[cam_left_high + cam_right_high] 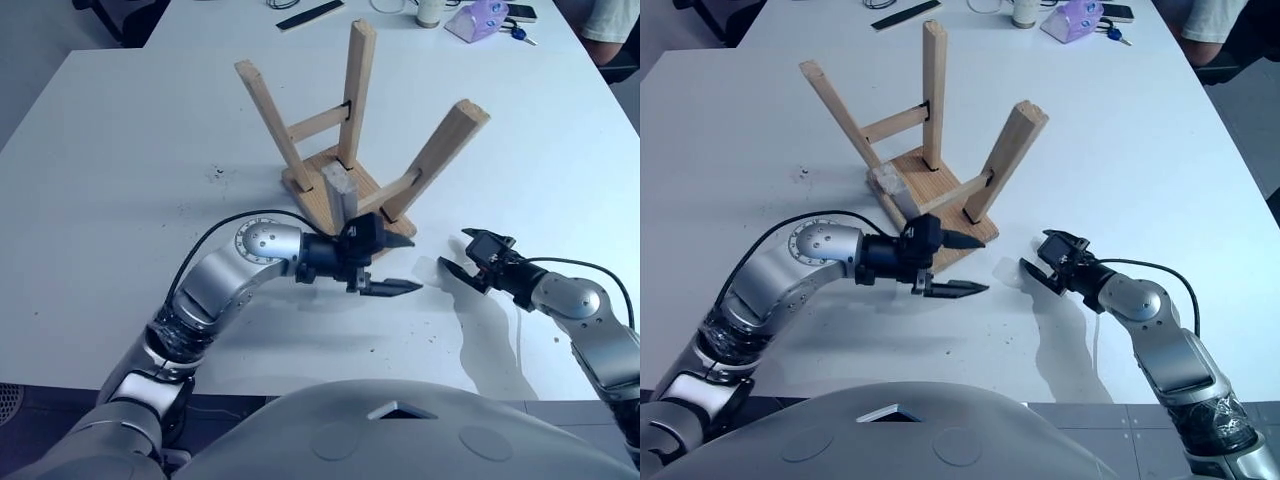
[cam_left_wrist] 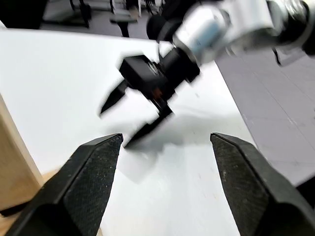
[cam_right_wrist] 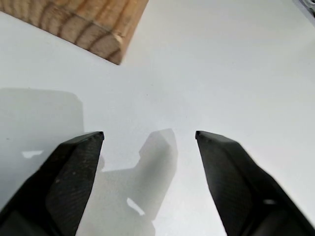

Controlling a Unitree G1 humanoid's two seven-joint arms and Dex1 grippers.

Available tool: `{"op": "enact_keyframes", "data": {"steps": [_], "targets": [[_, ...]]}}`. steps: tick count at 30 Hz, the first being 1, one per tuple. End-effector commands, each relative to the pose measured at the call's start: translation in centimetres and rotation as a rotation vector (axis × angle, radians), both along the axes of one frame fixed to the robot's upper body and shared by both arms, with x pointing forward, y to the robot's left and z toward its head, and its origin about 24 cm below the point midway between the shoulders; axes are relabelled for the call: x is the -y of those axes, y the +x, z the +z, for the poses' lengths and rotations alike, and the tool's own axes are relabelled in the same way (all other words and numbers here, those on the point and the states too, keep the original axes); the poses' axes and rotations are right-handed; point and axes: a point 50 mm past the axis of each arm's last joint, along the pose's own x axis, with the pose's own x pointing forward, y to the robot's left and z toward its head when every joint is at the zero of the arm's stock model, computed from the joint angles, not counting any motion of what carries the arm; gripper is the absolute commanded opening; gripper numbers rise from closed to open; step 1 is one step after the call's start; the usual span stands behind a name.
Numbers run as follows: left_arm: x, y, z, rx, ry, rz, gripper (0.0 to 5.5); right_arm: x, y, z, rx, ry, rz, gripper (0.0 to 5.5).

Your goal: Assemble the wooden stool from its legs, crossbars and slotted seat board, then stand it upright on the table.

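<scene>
Resting upside down on the white table point(image 1: 120, 150), the wooden stool point(image 1: 345, 150) has its seat board point(image 1: 312, 190) flat on the surface and four legs pointing up, splayed outward. One crossbar point(image 1: 320, 124) joins the far legs and another point(image 1: 403, 182) runs to the right-hand leg point(image 1: 440, 150).

The left arm is bent sharply at the elbow, its forearm running level across the front of the stool toward the robot's right. The left gripper point(image 1: 412, 265) sits just in front of the seat board's near corner with its fingers spread and nothing between them. Whether its body touches the wood cannot be told.

The right arm comes in low from the robot's right side, forearm angled inward – its right gripper point(image 1: 457, 252) points back toward the left one, just above the table. Its fingers are also apart and empty. In the right wrist view a corner of the seat board point(image 3: 83, 24) lies beyond the tips. The two grippers face each other – near, but not touching.
</scene>
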Motion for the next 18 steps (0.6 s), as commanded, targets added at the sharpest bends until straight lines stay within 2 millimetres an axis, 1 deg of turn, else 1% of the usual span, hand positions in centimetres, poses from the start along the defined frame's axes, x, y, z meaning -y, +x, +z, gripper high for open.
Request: {"op": "enact_keyframes", "data": {"steps": [1,3,6,7,8,10,11,12,13,14,16,18], "targets": [[-7.0,-0.2,-1.6,-0.017,0.206,0.081,3.30,-0.2,-1.1,-0.3,-0.032,0.027,-0.018,3.47],[-9.4,-0.5,-2.0,-0.027,0.279,0.060,3.30,-0.2,-1.5,-0.6,-0.038,0.030,-0.033,3.47],[-11.2,0.2,-2.4,-0.031,0.313,0.068,3.30,-0.4,-1.6,-0.8,-0.036,0.035,-0.045,3.47],[-11.7,0.8,-2.7,-0.031,0.319,0.092,3.30,-0.5,-1.5,-0.9,-0.034,0.037,-0.044,3.47],[-12.2,1.8,-3.0,-0.008,0.328,0.145,3.30,-0.7,-1.5,-0.9,-0.031,0.038,-0.042,3.47],[-13.0,4.5,-3.4,0.051,0.338,0.317,3.30,-0.9,-1.4,-0.9,-0.029,0.037,-0.032,3.47],[-13.1,5.8,-3.2,0.084,0.319,0.399,3.30,-1.0,-1.4,-1.0,-0.028,0.035,-0.028,3.47],[-12.7,7.1,-3.0,0.115,0.284,0.462,3.30,-1.1,-1.4,-1.0,-0.027,0.036,-0.028,3.47],[-12.2,7.9,-2.8,0.142,0.251,0.503,3.30,-1.2,-1.3,-1.1,-0.026,0.036,-0.026,3.47],[-11.6,8.4,-2.6,0.169,0.227,0.515,3.30,-1.3,-1.3,-1.1,-0.025,0.036,-0.023,3.47],[-9.8,8.4,-2.7,0.199,0.181,0.493,3.30,-1.7,-1.1,-1.2,-0.023,0.038,-0.010,3.47],[-7.9,7.5,-2.9,0.212,0.150,0.403,3.30,-2.1,-1.2,-1.2,-0.023,0.044,-0.003,3.47]]}}
